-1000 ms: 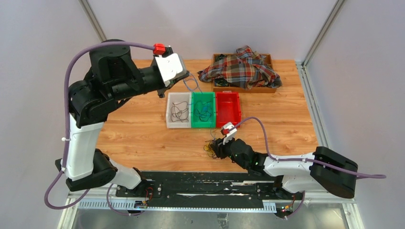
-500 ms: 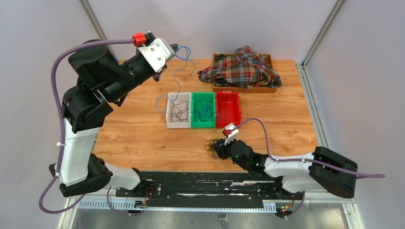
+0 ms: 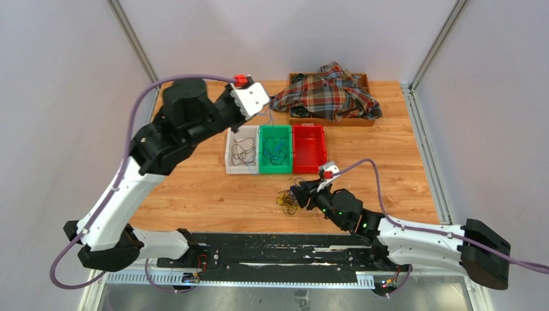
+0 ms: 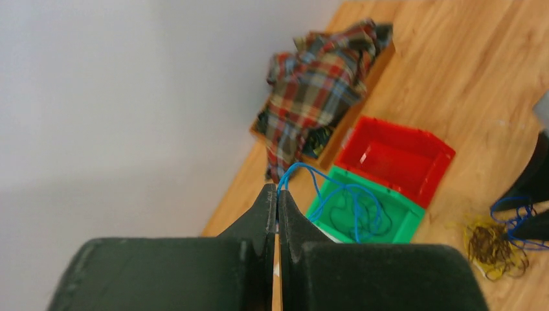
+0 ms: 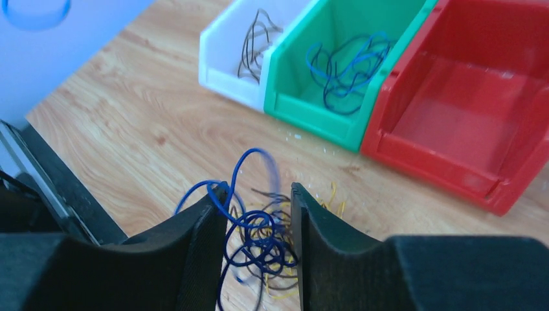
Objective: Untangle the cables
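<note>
Pinching one blue cable (image 4: 304,170) between fully closed jaws, the left gripper (image 4: 277,193) is held high above the green bin (image 4: 404,223), presumably so the strand can be dropped in with the blue cables already lying there. Sorting by colour is suggested: dark cables are seen in the white bin (image 5: 226,71), blue ones in the green, and the red bin (image 5: 453,129) is seen bare inside, probably meant for the yellow-orange ones.

The tangle of cables (image 5: 262,249) (dark, yellow-orange) is left on the table (image 3: 194,188) just in front of the bins. The right gripper (image 5: 257,194) is held low over it with jaws moderately parted and the blue knot framed between the fingers. It is likely lifting the blue cables away from the pile.

A blue loop is seen against one finger. Behind the bins a plaid shirt (image 3: 327,96) is draped over a wooden tray (image 3: 349,120), so the tray's contents are mostly hidden. The lower end of the held cable is blurred, and whether it already rests in the bin cannot be made out. Single strands in the knot are too fine to be traced from above.
</note>
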